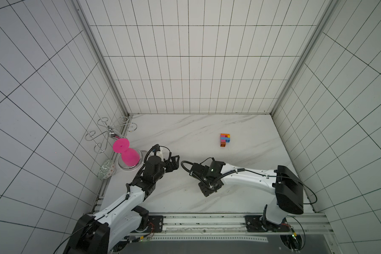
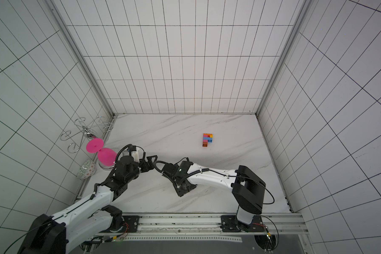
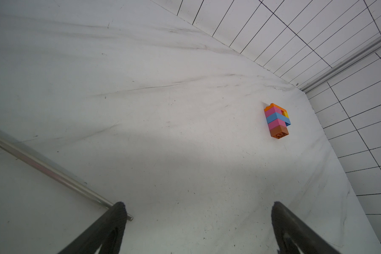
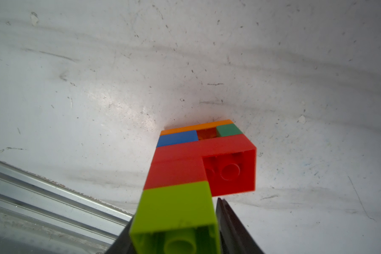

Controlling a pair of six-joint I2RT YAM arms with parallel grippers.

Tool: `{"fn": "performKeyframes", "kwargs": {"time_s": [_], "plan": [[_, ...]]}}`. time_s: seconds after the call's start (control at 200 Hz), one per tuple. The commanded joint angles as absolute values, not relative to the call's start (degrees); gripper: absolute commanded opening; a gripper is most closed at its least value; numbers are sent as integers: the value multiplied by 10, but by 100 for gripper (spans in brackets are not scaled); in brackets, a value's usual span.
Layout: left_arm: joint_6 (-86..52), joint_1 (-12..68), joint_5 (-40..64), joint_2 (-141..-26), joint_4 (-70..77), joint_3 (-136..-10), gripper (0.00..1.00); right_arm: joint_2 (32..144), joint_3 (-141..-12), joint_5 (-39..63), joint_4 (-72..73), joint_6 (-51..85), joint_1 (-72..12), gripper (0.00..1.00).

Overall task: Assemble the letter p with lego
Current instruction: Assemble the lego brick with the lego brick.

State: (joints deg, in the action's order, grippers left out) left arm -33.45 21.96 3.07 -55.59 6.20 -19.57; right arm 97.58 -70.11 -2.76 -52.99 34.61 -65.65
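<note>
My right fingers [image 4: 231, 228] are dark, smooth blades set narrow on either flank of a glossy lime brick [image 4: 176, 206]. They sit right against its sides, but I cannot tell whether I am pinching it or only bracketing it. That brick is the near end of the red-and-lime lego assembly [image 4: 196, 162], a hard, square-edged plastic P. Its stem is lime, then red. A red brick juts sideways with its hollow, tubed underside facing my wrist, then come blue and green blocks with a gap between them, capped by a flat orange bar. Its long axis runs straight away from my right gripper [image 4: 174, 211] toward the scuffed, grey-veined marble table [image 1: 185, 136], orange end farthest; I cannot make out contact there. In both top views the gripper points down near the metal rail [image 1: 207, 217] and hides the piece. My left gripper [image 3: 198, 206] is spread wide, its matte black fingers [image 3: 117, 222] far apart over the marble. Well apart from both grippers, the pink-and-blue lego assembly [image 1: 224, 140] lies flat toward the back right of the table. Its stem of orange, pink, blue, pink and brown runs from the back wall toward the rail, orange end wallward, and its yellow-and-blue bulge juts toward my right.
</note>
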Motion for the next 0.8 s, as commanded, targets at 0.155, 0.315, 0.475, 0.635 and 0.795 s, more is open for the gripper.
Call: {"fn": "performKeyframes", "kwargs": {"time_s": [0.155,0.315,0.475,0.635,0.795], "plan": [[-332,217,24,-553,62,-200,98,973,-742,-39,-545,319,-655,51],[-332,217,24,-554,62,-200,98,968,-750,-30,-544,306,-647,51],[-332,217,24,-555,63,-200,98,980,-731,-16,-530,301,-637,49],[-332,217,25,-556,63,-200,98,999,-714,-13,-518,301,-634,44],[-331,217,24,-556,63,-200,98,1031,-707,-26,-530,302,-643,36]]}}
